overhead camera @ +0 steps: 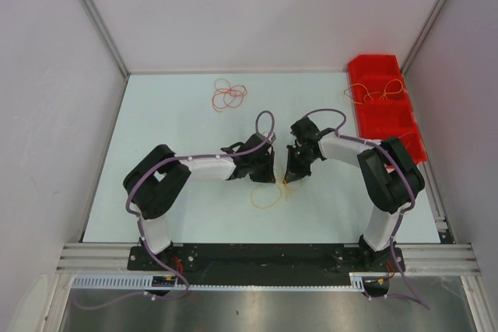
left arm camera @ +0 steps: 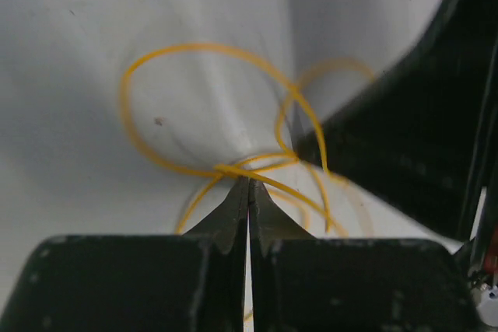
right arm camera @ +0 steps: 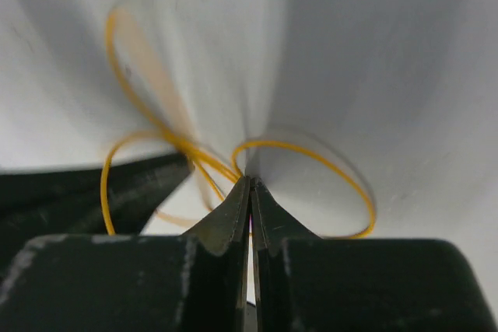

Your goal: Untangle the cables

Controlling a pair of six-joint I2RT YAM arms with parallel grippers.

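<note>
Yellow cable (left arm camera: pixel 202 47) pinched by left claw (left arm camera: pixel 249 184), right claw (right arm camera: pixel 250 184).

The far loop of the yellow cable (right arm camera: pixel 274 144) was blurred in the right wrist view; overhead, its middle was hidden by the right gripper (overhead camera: pixel 291 179).

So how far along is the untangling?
Partway: some orange-yellow cables lie in the red bin, apparently sorted. In hand: the left hand and right hand are both shut on the yellow tangle mid-table, tips close together, its loops crossed. Left: pulling that one apart, then the red-orange bundle at the far side, which neither hand touches.
</note>
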